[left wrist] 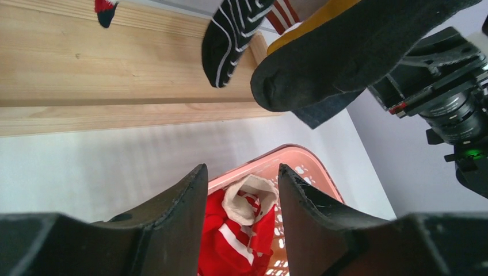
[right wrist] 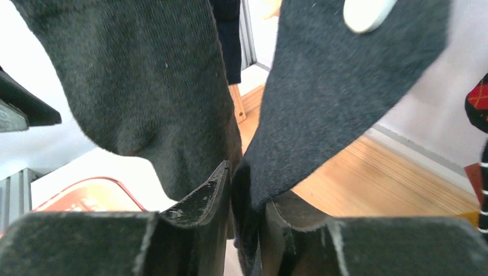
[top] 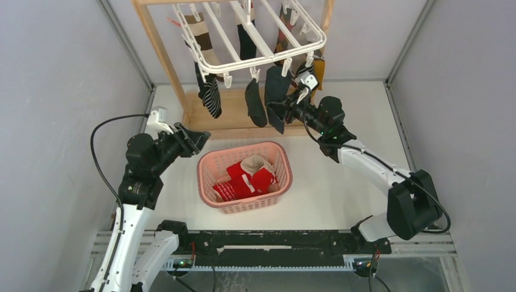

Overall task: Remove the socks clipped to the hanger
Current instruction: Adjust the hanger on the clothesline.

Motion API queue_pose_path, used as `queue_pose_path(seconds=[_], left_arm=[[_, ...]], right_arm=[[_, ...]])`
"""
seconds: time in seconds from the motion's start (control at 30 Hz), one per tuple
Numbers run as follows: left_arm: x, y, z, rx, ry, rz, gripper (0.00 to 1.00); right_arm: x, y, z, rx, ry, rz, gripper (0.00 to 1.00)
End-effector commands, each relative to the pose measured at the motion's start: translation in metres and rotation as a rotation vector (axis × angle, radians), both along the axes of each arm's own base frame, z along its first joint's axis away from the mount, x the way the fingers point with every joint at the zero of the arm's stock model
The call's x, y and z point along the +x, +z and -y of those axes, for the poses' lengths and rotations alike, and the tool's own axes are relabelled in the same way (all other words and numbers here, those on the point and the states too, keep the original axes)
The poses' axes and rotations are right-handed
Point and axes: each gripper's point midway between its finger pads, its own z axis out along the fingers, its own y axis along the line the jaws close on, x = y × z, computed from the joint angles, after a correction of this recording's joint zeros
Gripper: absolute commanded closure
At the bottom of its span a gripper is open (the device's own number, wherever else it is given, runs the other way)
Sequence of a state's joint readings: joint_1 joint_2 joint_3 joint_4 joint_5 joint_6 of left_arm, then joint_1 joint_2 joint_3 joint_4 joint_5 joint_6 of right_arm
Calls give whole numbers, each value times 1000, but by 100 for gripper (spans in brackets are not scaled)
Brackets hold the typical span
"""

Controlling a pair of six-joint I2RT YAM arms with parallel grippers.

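Right hand [top: 281, 111] is closing on a hanging sock; left hand [top: 198, 139] is empty beside the basket.
The hanger [top: 268, 59] hangs tilted from the wooden stand [top: 161, 48] at the far edge of the table [top: 341, 188], its front rim running left to right. The socks [top: 211, 97] dangle lengthwise from its clips, toes down. The right hand is closing on a dark grey sock [top: 275, 97] below the hanger's front right corner. The left hand's fingers stand partly apart around nothing, pointing at the pink basket [top: 210, 161] mid-table.
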State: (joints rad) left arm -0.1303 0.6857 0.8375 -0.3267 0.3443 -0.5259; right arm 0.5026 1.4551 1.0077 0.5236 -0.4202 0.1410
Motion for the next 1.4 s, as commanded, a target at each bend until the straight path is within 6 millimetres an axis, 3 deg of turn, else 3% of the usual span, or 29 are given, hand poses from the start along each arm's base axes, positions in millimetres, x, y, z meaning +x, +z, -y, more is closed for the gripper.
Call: queue_pose_path(seconds=[0.0,0.33,0.43,0.7,1.07,1.1,1.17,1.3,1.37], left_arm=[[-12,6,10,-18,-46,27,46],[-30,8,37,-29,-131,27,47],[-35,9,42,-35,-148,28,47],[-45,6,60,-41,-205,25,47],[-44,14,100,-27,-350,116,40],[-43,15,102,-21,-354,121,39],[-40,14,105,-5,-356,128,24],[-35,11,111,23,-370,149,6],[-33,10,114,29,-379,161,1]], right_arm=[[-15,29,7,25,-36,45,71],[-36,42,7,9,-47,62,84],[-40,43,6,12,-54,50,100],[-52,46,-1,18,-68,29,100],[-74,59,-28,56,35,-23,100],[-77,61,-31,62,48,-26,100],[-82,65,-37,73,72,-32,100],[-92,70,-47,95,128,-54,100],[-95,74,-51,105,152,-61,100]])
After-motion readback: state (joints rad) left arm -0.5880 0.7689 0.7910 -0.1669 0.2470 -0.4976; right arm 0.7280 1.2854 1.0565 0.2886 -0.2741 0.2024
